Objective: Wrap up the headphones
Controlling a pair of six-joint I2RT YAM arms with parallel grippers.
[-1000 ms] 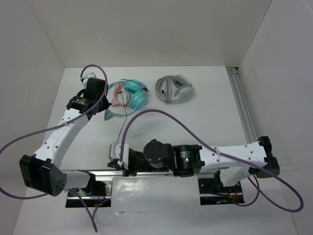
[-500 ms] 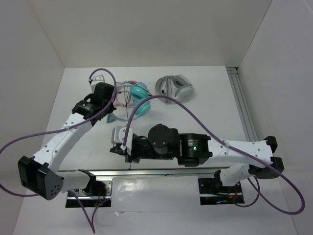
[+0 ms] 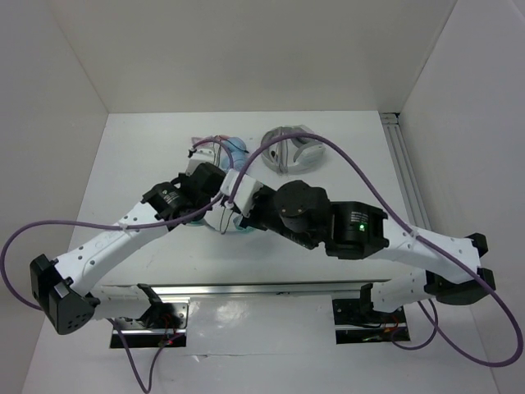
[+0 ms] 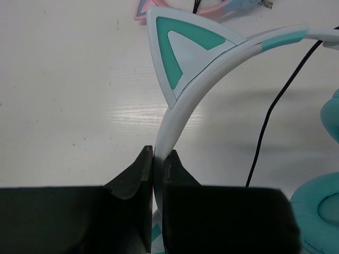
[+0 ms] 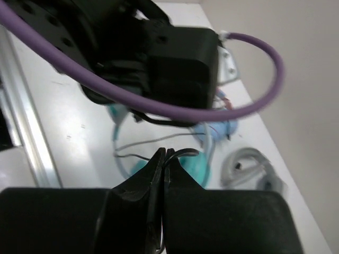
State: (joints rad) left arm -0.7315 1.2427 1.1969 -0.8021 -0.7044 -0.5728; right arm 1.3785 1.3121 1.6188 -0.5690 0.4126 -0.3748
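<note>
My left gripper (image 4: 158,156) is shut on the pale headband (image 4: 183,103) of the teal headphones, just below one cat ear (image 4: 180,47). A teal ear cup (image 4: 318,211) lies at the lower right and the thin black cable (image 4: 265,121) runs beside the band. My right gripper (image 5: 164,154) is shut on a loop of the black cable (image 5: 185,153), above a teal ear cup (image 5: 193,168). In the top view both grippers, left (image 3: 203,197) and right (image 3: 232,215), meet at the table's middle and hide most of the headphones.
The grey-and-white headphones (image 3: 291,148) lie at the back, also seen in the right wrist view (image 5: 249,164). The pink-and-blue cat-ear headphones (image 3: 221,146) lie just behind the grippers (image 4: 185,8). An aluminium rail (image 3: 406,172) runs along the right side. Purple cables arc over both arms.
My left arm has swung right and nearer with the teal headphones. My right arm has reached forward from the near edge to meet it at the headphones.
</note>
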